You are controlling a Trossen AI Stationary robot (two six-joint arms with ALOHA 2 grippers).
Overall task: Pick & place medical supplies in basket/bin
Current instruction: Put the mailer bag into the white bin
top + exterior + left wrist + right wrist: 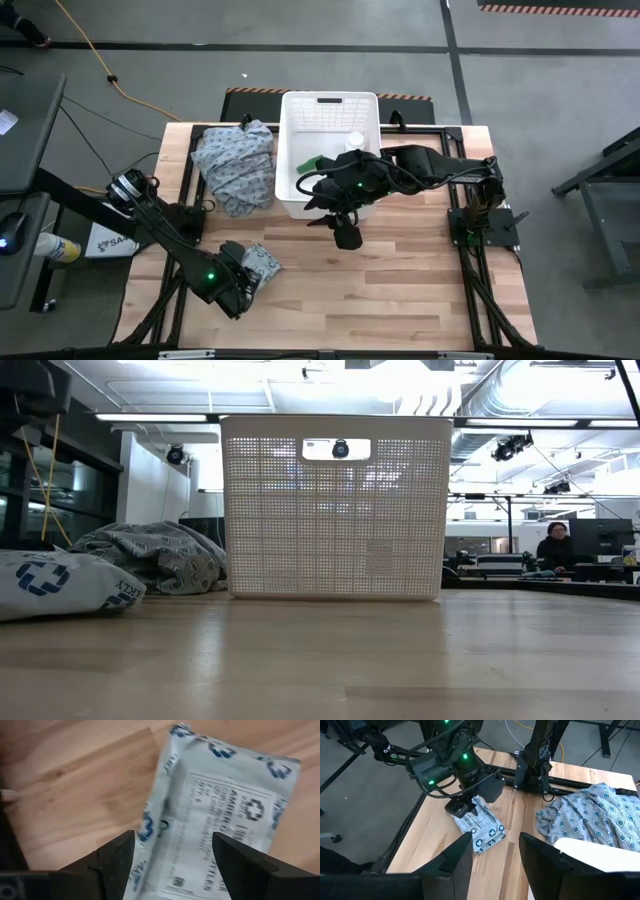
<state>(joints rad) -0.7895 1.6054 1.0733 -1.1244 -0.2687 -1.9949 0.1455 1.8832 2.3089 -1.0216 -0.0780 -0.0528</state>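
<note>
Left wrist view: left tool (170,857) spread apart over soft packet (215,815), well away from bin (328,150); next, lowering and clamping. Right tool (495,855) likewise apart.

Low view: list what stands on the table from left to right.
Soft packet → patterned cloth → white bin.

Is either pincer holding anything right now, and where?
Nothing is held. The left pincer is open over one end of the packet; the right pincer is open, empty.
</note>
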